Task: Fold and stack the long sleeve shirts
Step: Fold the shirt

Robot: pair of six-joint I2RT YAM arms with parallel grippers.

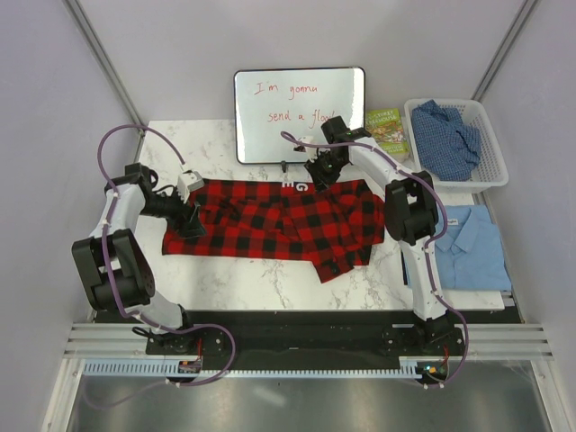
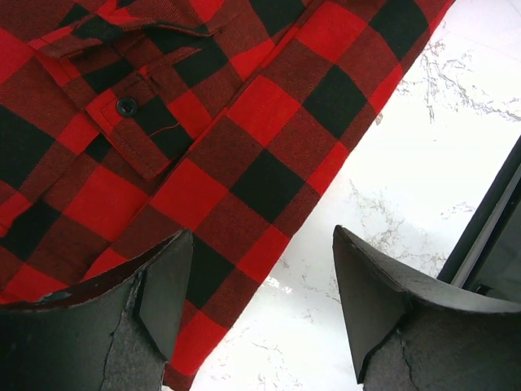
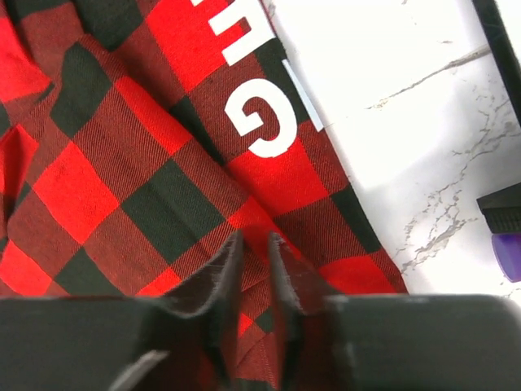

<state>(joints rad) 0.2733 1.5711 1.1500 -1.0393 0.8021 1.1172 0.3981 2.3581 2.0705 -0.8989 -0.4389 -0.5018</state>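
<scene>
Flannel point(image 3: 122, 163) apparently within near-closed right claw point(image 3: 254, 241) (left claw point(image 2: 260, 236) wide apart, empty)

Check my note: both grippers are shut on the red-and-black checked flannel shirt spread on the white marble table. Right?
Only the right gripper is shut on the red-and-black checked flannel shirt spread on the white marble table; the left gripper is open, jaws apart over the shirt's edge, as the left wrist view shows.
</scene>
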